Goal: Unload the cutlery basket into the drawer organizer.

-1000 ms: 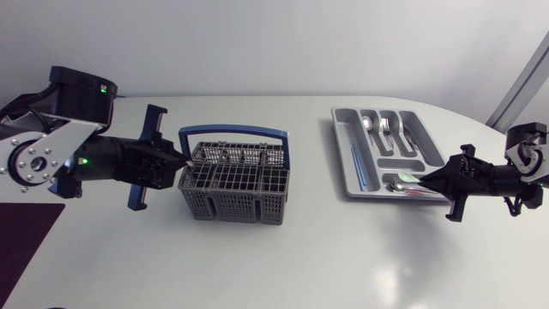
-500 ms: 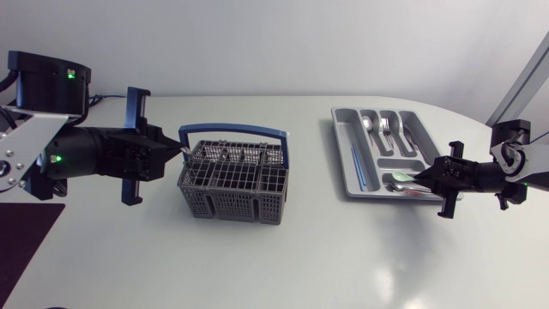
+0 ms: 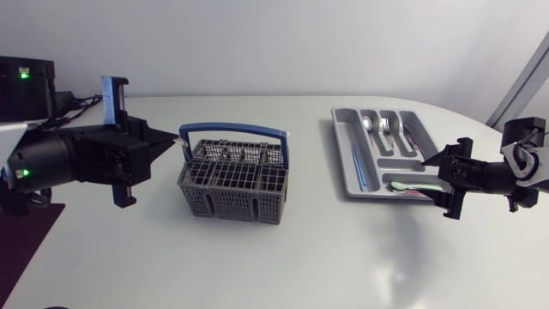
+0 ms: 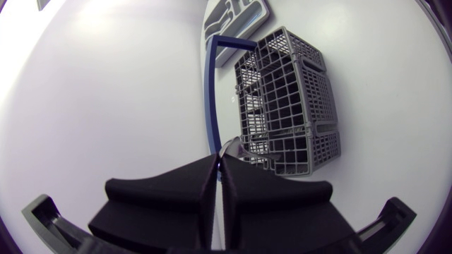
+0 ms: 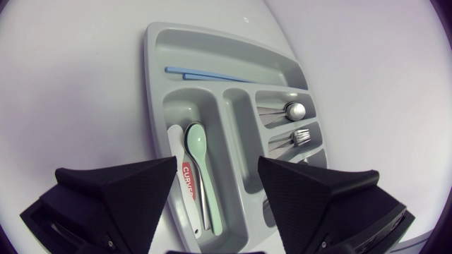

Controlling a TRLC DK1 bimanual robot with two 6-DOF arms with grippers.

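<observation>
The grey mesh cutlery basket (image 3: pixel 232 180) with a blue handle (image 3: pixel 233 131) stands left of the table's middle; silver cutlery (image 3: pixel 225 154) shows in its far cells. My left gripper (image 3: pixel 174 139) hovers just left of the handle, shut on a silver piece of cutlery (image 4: pixel 233 147) that pokes out past its tips (image 4: pixel 220 159) toward the basket (image 4: pixel 289 106). At the right lies the grey drawer organizer (image 3: pixel 343 154). My right gripper (image 3: pixel 429 178) stands open over its near compartment, where a light green spoon (image 5: pixel 196 144) lies under the spread fingers (image 5: pixel 217 168).
Pale blue sticks (image 5: pixel 212 75) lie in the organizer's (image 5: pixel 157 92) long side slot. Spoons (image 3: pixel 369 123) and forks (image 3: pixel 386 127) fill its far compartments. A white and red handle (image 5: pixel 185 185) lies beside the green spoon. A dark mat (image 3: pixel 21 240) lies at the left edge.
My right gripper has opened and left the green spoon lying in the organizer. My left gripper has drawn back left and up from the basket, still shut on the silver piece.
</observation>
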